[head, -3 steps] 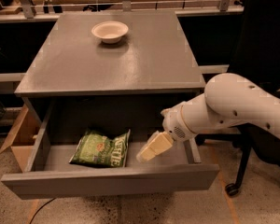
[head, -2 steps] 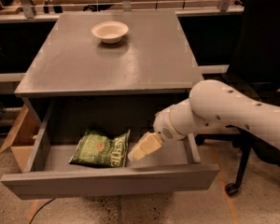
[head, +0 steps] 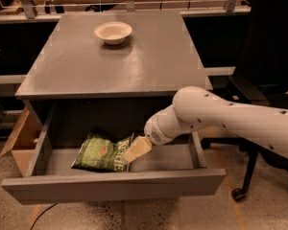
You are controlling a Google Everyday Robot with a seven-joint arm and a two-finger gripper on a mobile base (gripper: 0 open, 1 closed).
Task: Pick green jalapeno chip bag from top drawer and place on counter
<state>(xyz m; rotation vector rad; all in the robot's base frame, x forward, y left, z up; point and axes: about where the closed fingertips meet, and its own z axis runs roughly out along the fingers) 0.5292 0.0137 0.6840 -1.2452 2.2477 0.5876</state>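
Note:
The top drawer (head: pixel 110 188) of the grey cabinet stands pulled open. The green jalapeno chip bag (head: pixel 100 153) lies flat inside it, left of the middle. My white arm reaches in from the right. My gripper (head: pixel 136 149) with its cream-coloured fingers is down in the drawer at the bag's right edge, touching or just over it. The counter (head: pixel 149 66) is the flat grey top of the cabinet, above the drawer.
A white bowl (head: pixel 113 32) sits at the back of the counter. A cardboard box (head: pixel 20 138) stands on the floor left of the cabinet. A black office chair (head: pixel 264 71) with castors is at the right, behind my arm.
My arm has swung left and down inside the drawer, bringing the gripper from the drawer's right part to the right edge of the chip bag. The bag has not moved.

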